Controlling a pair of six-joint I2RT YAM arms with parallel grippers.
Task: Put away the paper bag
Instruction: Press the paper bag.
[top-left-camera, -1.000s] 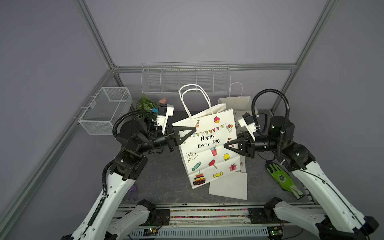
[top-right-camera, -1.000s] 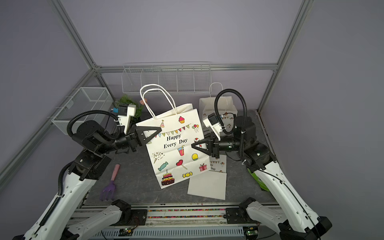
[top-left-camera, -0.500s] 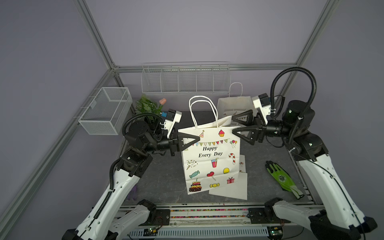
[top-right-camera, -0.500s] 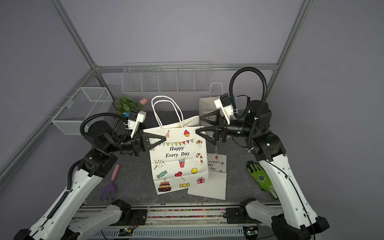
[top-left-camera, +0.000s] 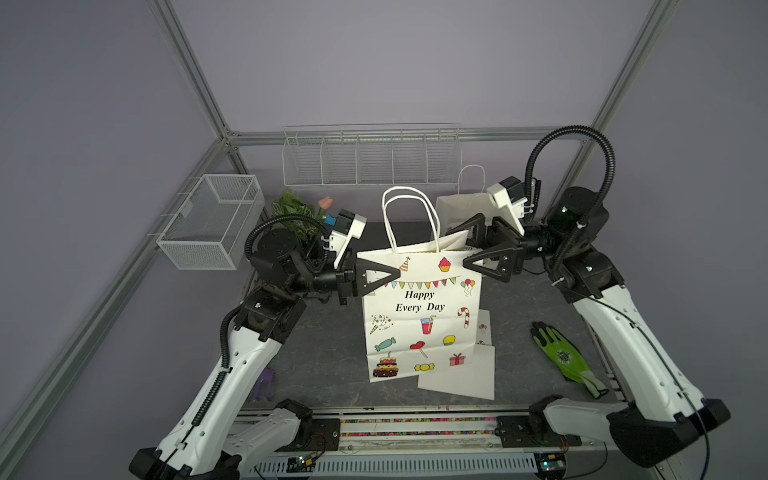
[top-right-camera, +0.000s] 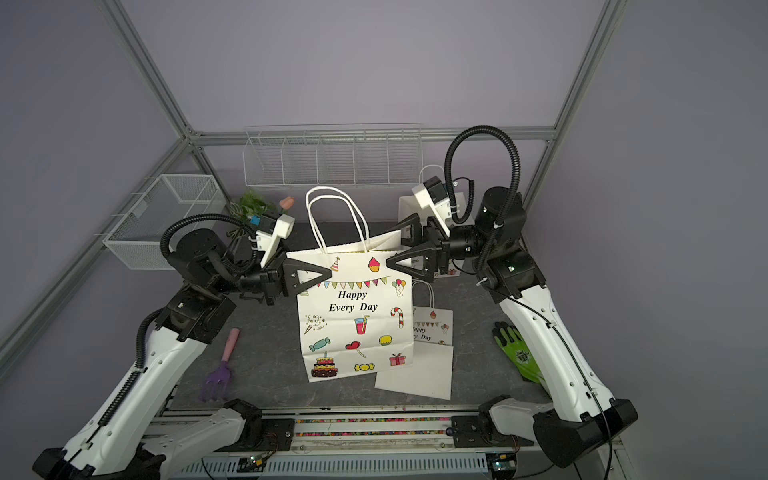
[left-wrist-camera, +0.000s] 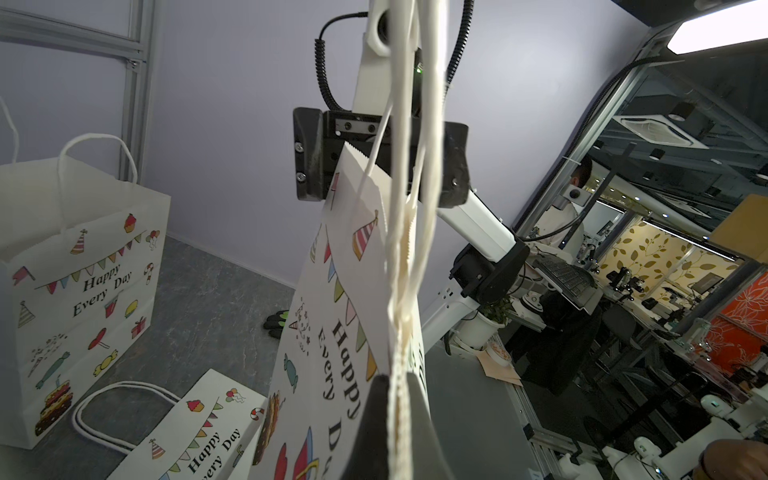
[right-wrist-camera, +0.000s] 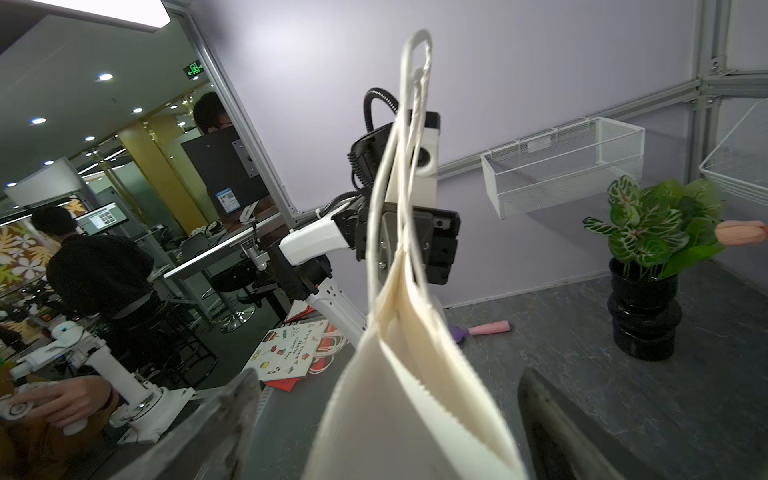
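White printed paper gift bag (top-left-camera: 419, 316) hung upright over the grey tabletop (top-left-camera: 324, 353), not yet put away, one top corner clamped in the left pincer (top-left-camera: 397, 272) while the right pincer (top-left-camera: 456, 246) gaped wide around the other corner, gripping nothing.

Both top views: soft, even overhead light of moderate brightness. The paper bag (top-left-camera: 419, 316) throws only a faint shadow on the dark table (top-left-camera: 328, 357), and the walls darken toward the corners. Left wrist view: a ceiling panel (left-wrist-camera: 723, 29) is blown out to white at the edge; my left fingers (left-wrist-camera: 374, 432) and the nearest bag handles (left-wrist-camera: 405, 249) are out of focus. Right wrist view: a ceiling lamp (right-wrist-camera: 104, 10) glares likewise, my right fingers (right-wrist-camera: 557, 428) are blurred, the frame post (right-wrist-camera: 245, 124) bends slightly with wide-angle distortion, and the room beyond is dim.
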